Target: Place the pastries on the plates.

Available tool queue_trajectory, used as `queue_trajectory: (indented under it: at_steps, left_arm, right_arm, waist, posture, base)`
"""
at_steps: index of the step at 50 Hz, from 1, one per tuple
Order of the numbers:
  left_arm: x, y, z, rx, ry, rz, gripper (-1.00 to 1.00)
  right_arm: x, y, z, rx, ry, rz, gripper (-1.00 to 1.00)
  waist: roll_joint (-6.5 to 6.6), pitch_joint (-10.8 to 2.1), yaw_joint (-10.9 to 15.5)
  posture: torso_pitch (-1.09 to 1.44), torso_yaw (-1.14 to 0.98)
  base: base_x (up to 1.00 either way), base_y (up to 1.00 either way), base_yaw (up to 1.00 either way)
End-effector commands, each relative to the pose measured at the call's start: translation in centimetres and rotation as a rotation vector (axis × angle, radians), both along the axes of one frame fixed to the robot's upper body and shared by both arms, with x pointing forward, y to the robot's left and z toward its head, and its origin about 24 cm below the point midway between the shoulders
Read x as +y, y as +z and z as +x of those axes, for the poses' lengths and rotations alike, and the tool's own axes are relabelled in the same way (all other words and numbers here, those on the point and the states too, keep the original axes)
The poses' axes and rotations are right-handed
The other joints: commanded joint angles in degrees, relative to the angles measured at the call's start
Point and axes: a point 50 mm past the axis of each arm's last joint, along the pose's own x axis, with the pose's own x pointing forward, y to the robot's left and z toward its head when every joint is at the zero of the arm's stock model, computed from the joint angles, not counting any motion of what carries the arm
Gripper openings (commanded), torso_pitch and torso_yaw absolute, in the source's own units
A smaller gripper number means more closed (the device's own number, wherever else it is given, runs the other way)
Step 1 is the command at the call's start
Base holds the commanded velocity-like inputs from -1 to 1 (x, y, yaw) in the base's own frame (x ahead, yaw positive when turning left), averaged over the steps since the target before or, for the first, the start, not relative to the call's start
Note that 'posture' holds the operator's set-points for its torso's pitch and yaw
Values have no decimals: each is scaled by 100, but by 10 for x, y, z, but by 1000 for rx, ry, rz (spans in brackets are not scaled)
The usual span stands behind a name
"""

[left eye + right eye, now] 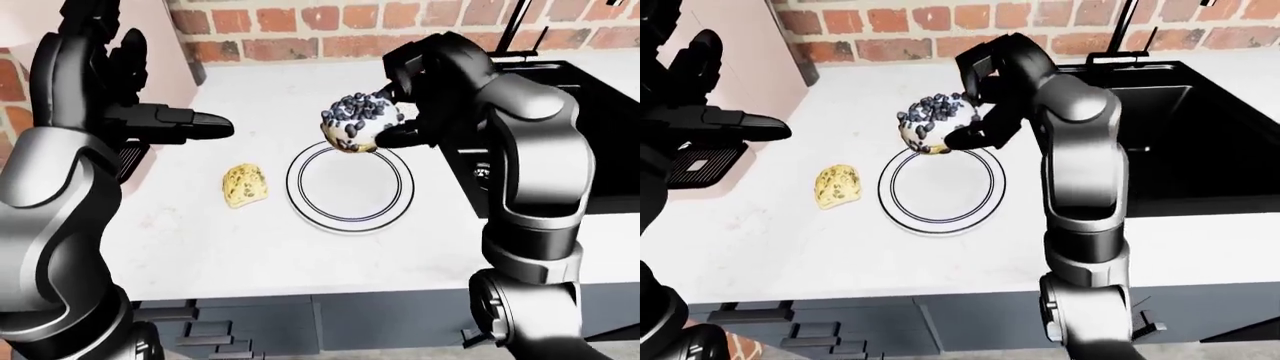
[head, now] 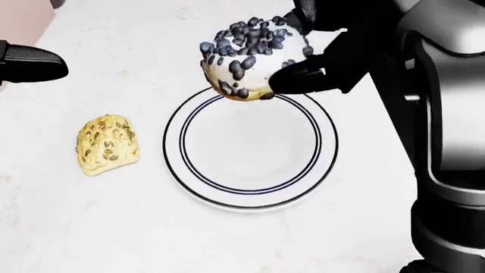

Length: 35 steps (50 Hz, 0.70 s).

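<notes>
- As you look through the left-eye view, your right hand [image 1: 400, 112] sits upper center of the frame with its fingers closed round the white pastry [image 1: 360, 122] studded with dark chips, held in the air over the upper rim of the plate [image 1: 350, 215]. Your left hand [image 1: 150, 120], upper left, has its fingers stretched out flat and grips nothing. The yellow pastry [image 1: 244, 184] lies on the white counter [image 1: 200, 240] just left of the plate, not touching it.
- In the head view, the white pastry fills the upper center, overlapping the plate's top edge in the picture; black fingers [image 2: 303, 79] press its right side. The plate's inside is bare. The yellow pastry rests at middle left, apart from the rim. One outstretched left fingertip [image 2: 34, 62] shows at the upper left edge.
- In the right-eye view, a black sink [image 1: 1180, 127] lies at the right of the frame, beside the counter, with a brick wall [image 1: 940, 22] along the top.
</notes>
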Motion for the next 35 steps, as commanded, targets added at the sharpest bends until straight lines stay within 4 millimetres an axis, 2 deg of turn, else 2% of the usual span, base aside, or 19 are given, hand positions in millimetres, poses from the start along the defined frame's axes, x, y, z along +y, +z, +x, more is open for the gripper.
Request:
queue_trajectory:
  at_steps: [1, 5, 14, 27, 35]
  left_arm:
    - [1, 13, -7, -78, 14, 16, 100]
    - [1, 14, -8, -80, 13, 14, 100]
    - [2, 17, -10, -84, 11, 9, 100]
    - [1, 15, -8, -81, 9, 13, 100]
    - [0, 14, -8, -78, 5, 13, 100]
  right_arm:
    - [2, 9, -6, -76, -3, 17, -100]
    - [6, -9, -5, -53, 3, 29, -100]
    - [11, -25, 1, -37, -15, 43, -100]
    - [6, -53, 7, -56, -112, 59, -100]
    - [1, -57, 7, -56, -146, 64, -100]
  waist:
    - [20, -155, 1]
    - [21, -171, 6]
    - [40, -186, 2]
    - [32, -215, 9]
    - [22, -223, 12]
  posture:
    - [5, 0]
    - [5, 0]
    - [5, 0]
    - [5, 0]
    - [5, 0]
  base:
    - [0, 0, 0]
    - [0, 0, 0]
    - [0, 0, 0]
    - [0, 0, 0]
    - [0, 0, 0]
